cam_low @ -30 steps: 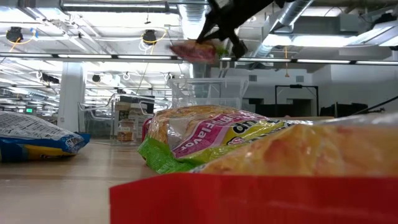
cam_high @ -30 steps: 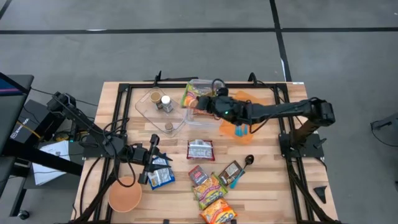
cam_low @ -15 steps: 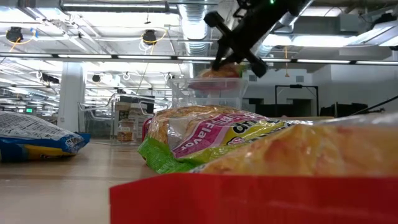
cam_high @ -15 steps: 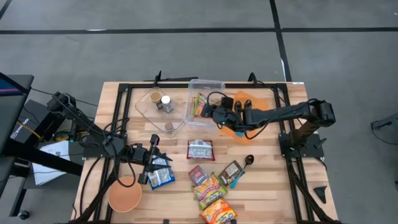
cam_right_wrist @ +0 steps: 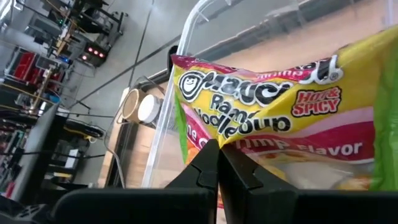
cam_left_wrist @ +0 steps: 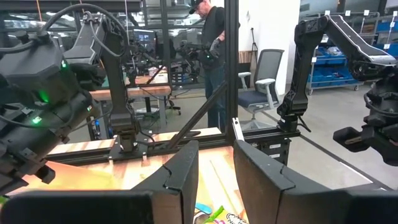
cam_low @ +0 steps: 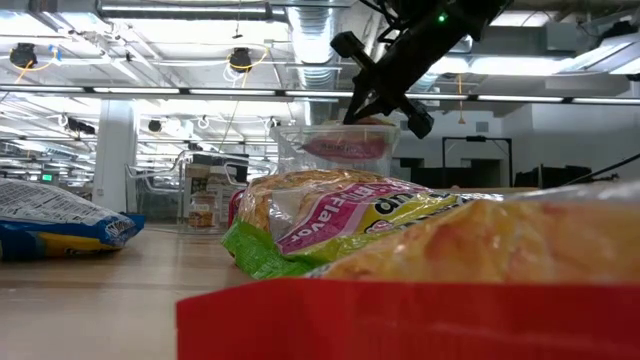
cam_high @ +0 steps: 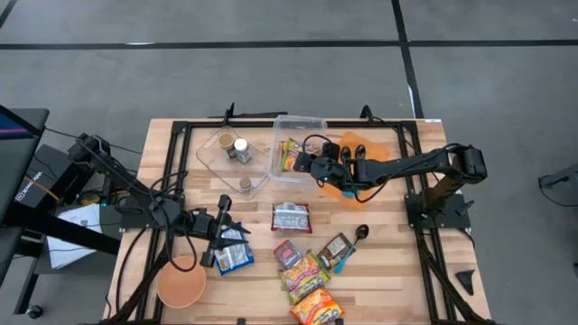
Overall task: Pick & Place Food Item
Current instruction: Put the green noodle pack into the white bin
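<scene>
A yellow, pink and green ramen noodle packet (cam_high: 289,155) is inside the clear plastic bin (cam_high: 312,125) at the table's far middle. In the low view the ramen packet (cam_low: 350,147) shows through the bin's wall (cam_low: 290,150), below the rim. My right gripper (cam_high: 307,163) reaches in over the bin from the table's right and is shut on the packet. My left gripper (cam_high: 217,236) waits high at the near left, level and open, with nothing between its fingers (cam_left_wrist: 186,180). My right gripper pinches the ramen packet's edge by the pink band (cam_right_wrist: 214,138) between its two shut fingers (cam_right_wrist: 202,163). The fingers slant down from the table's right side. The packet lies roughly level inside the bin; whether it rests on the bin's floor I cannot tell.
A clear tray (cam_high: 209,161) with small jars stands left of the bin. An orange bag (cam_high: 361,144) lies under my right arm. Several snack packets (cam_high: 305,271), a dark spoon (cam_high: 361,233), blue packets (cam_high: 235,258) and an orange bowl (cam_high: 181,282) fill the near half.
My right gripper has gone down and a little toward the table's right edge, tipping further downward and staying shut. The ramen packet has sunk with it from above the bin's rim to inside the bin.
</scene>
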